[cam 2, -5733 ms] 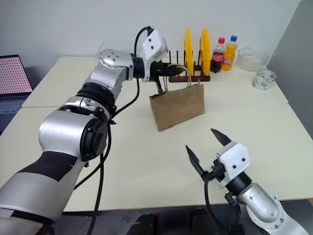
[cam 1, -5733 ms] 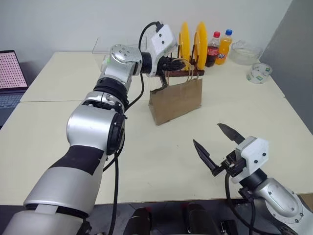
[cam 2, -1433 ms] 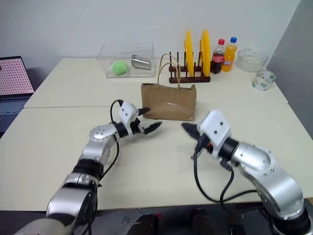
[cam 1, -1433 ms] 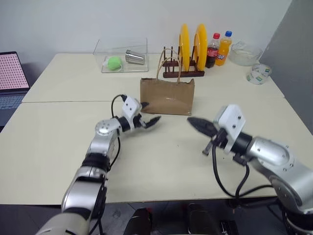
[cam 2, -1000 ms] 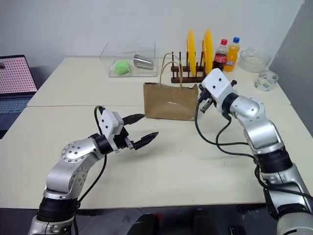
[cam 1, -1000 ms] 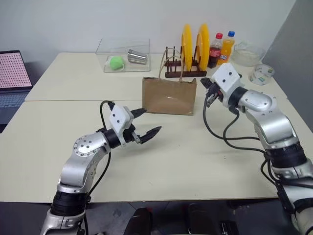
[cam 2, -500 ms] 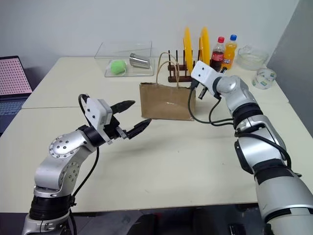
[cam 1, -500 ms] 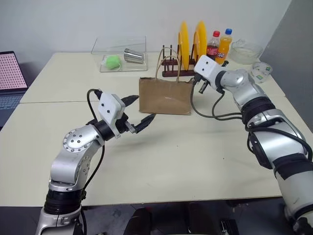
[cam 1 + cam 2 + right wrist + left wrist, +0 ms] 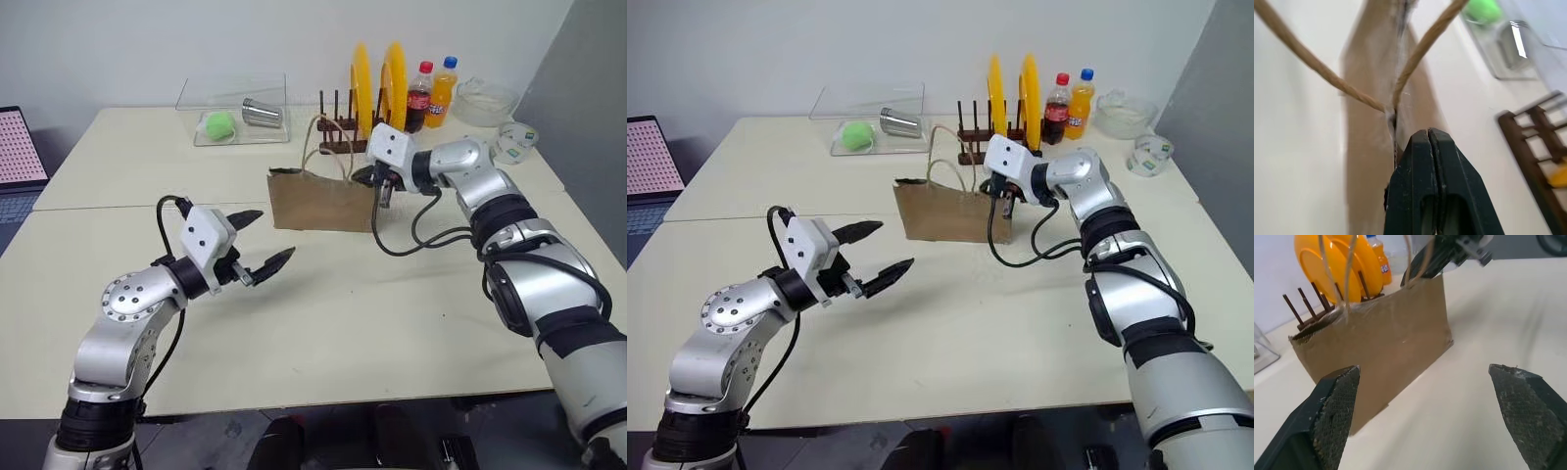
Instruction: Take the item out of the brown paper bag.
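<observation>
The brown paper bag [image 9: 321,202] stands upright mid-table with its cord handles [image 9: 1422,44] up. The item is hidden inside it. My right gripper [image 9: 378,179] is shut, its joined tips [image 9: 1428,139] pressed at the bag's top rim where the handles attach, at the bag's right end. My left gripper [image 9: 275,233] hovers open a short way left of and in front of the bag, with nothing between its fingers [image 9: 1336,404]. The left wrist view looks at the bag's face [image 9: 1376,342] with the right gripper's dark finger [image 9: 1422,262] above it.
Behind the bag is a wooden rack with yellow plates [image 9: 376,83], then a cola and an orange soda bottle [image 9: 432,93]. A clear box [image 9: 231,110] holds a green ball and a metal cup. A glass bowl [image 9: 486,98], a tape roll [image 9: 515,142] and a laptop [image 9: 20,147] stand around.
My right gripper has swung left and back from in front and to the right of the bag to its top rim. My left gripper has let go of the bag's handles and drawn left and towards me, away from the bag.
</observation>
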Controlling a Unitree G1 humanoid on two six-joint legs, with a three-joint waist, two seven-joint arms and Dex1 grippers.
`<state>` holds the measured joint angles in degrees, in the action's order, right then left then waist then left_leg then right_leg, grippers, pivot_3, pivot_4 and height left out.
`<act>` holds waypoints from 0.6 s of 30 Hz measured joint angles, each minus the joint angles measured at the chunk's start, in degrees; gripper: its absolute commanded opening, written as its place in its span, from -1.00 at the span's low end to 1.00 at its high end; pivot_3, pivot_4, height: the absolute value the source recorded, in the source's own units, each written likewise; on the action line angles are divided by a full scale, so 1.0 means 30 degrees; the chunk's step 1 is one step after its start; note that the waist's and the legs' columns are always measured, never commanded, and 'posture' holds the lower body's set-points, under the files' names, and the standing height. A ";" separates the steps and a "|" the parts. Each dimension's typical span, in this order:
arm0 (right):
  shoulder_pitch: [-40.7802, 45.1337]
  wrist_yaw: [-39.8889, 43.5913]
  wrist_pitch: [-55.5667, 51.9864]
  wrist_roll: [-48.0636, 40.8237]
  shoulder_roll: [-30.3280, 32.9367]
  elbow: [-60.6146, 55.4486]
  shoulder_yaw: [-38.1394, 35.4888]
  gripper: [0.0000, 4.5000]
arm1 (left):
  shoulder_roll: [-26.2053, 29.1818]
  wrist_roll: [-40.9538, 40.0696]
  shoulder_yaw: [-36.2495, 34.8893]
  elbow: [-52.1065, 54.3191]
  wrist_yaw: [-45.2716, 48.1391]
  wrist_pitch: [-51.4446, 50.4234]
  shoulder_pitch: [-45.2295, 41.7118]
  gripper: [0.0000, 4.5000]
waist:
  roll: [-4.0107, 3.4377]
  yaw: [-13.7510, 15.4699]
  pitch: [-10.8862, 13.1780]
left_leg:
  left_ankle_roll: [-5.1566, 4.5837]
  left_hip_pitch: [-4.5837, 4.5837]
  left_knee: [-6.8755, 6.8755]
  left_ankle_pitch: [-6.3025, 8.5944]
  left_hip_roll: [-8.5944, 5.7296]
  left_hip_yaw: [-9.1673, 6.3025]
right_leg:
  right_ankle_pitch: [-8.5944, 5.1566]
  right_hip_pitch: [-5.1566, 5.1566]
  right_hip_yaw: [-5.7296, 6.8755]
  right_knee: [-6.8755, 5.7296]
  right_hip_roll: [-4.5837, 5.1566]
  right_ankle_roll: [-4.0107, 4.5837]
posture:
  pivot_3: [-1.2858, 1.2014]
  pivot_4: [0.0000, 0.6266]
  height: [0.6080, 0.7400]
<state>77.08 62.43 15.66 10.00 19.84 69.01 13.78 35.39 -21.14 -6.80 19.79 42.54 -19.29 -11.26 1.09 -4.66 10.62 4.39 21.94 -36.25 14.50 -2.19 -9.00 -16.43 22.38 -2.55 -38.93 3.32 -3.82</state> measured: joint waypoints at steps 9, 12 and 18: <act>-0.3150 0.2810 -0.0363 -0.0081 0.1429 -0.3908 0.0362 -0.99 | 0.0943 0.0258 -0.0088 -0.0782 0.1412 0.1842 0.0369 0.96 | -0.0001 0.0024 0.0000 | 0.0000 -0.0004 0.0002 0.0000 0.0002 -0.0005 | 0.0000 -0.0005 0.0006 0.0002 0.0001 0.0000 | 0.03 -0.52 1.00; -0.4745 0.3947 -0.1360 -0.0712 0.1910 -0.6473 0.0341 -0.99 | 0.1061 0.0264 -0.0182 -0.1272 0.1852 0.2586 0.0230 0.96 | -0.0002 0.0039 0.0001 | 0.0000 -0.0002 -0.0001 0.0000 0.0000 -0.0005 | 0.0000 -0.0007 0.0000 0.0002 0.0007 0.0000 | 0.03 -0.52 1.00; -0.7603 0.4696 -0.4226 -0.2298 0.3226 -1.3500 -0.0086 -0.99 | 0.1298 0.0263 -0.0161 -0.2135 0.3111 0.3883 -0.1020 0.96 | -0.0003 0.0150 0.0002 | 0.0001 0.0009 -0.0002 0.0000 0.0001 -0.0024 | -0.0001 -0.0005 0.0017 0.0005 0.0006 -0.0001 | 0.03 -0.52 1.00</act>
<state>54.27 76.52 2.98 3.11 29.51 28.51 13.52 39.28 -20.35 -7.28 13.39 51.87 -7.65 -14.32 1.08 -4.21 10.63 4.39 21.96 -36.25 14.50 -2.19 -9.07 -16.43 22.37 -2.50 -38.91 3.34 -3.82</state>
